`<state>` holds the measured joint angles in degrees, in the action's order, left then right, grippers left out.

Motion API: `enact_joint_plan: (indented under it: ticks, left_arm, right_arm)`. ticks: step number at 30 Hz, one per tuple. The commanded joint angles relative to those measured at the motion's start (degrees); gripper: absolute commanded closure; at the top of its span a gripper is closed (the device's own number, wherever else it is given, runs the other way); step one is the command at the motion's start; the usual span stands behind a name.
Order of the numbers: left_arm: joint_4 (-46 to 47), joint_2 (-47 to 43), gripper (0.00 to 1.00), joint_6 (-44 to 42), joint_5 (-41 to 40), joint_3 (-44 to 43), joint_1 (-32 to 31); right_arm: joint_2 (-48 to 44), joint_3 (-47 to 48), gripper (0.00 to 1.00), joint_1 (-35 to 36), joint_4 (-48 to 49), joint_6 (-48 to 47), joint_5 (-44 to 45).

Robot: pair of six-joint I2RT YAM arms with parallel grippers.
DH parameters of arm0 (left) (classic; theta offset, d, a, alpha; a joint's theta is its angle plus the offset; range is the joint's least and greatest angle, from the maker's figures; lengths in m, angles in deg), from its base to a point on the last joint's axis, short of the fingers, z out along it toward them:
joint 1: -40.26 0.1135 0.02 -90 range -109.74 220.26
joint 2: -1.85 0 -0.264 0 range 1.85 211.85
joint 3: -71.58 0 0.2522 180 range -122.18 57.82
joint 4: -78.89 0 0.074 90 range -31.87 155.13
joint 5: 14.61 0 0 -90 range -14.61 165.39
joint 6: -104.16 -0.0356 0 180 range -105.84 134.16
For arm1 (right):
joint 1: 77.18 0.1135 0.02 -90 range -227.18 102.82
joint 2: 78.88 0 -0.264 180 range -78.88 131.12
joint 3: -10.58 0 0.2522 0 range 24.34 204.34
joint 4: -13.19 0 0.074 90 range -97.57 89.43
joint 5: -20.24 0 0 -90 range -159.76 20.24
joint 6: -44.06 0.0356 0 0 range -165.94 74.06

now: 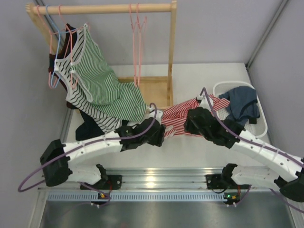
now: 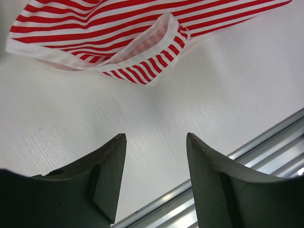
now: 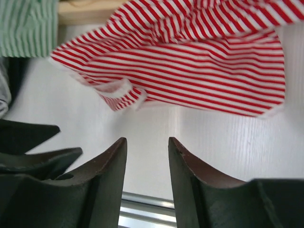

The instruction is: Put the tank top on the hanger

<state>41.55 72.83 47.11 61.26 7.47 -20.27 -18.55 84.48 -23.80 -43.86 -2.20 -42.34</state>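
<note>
One tank top (image 1: 178, 121) lies crumpled mid-table, its long axis running toward the right edge, just beyond both arms. The left fingers (image 2: 104, 180) stand wide apart and empty. The right fingers (image 3: 104, 180) are partly open and empty, seemingly the nearer. Two bare pink hangers (image 1: 137, 47), I think, hang by the far edge.

I can read no text, label, brand, number or sign in any of my 3 views. Whatever markings there may be are too small or too blurred for me to make out.
</note>
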Motion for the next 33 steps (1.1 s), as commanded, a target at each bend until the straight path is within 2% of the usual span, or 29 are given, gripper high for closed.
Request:
enact_joint_plan:
  ticks: [1, 6, 14, 27, 30, 33]
  left_arm:
    - [6.88, 5.47, 0.41, -3.85, 0.34, -3.96, -0.11]
    - [8.89, 15.40, 0.40, -7.28, -0.90, -9.76, -0.11]
    - [8.29, 25.42, 0.40, -11.24, -6.34, -16.00, -0.11]
    - [11.36, 29.39, 0.40, -15.37, -9.43, -18.47, 0.06]
    - [11.36, 30.01, 0.42, -15.46, -9.42, -19.17, 0.06]
    - [11.44, 30.27, 0.48, -15.63, -9.25, -19.26, 0.15]
  right_arm:
    - [-3.20, -7.65, 0.60, -0.12, -1.80, 6.52, 0.27]
    - [-5.49, -16.79, 0.63, -0.12, 0.92, 8.55, -1.57]
    - [0.57, -22.69, 0.55, -0.91, 9.61, 7.49, -4.91]
    - [3.73, -27.36, 0.53, -5.57, 17.70, 3.54, -5.89]
    - [4.79, -27.53, 0.53, -7.32, 19.38, 2.14, -5.62]
    - [6.19, -27.53, 0.52, -10.48, 21.75, 0.64, -5.80]
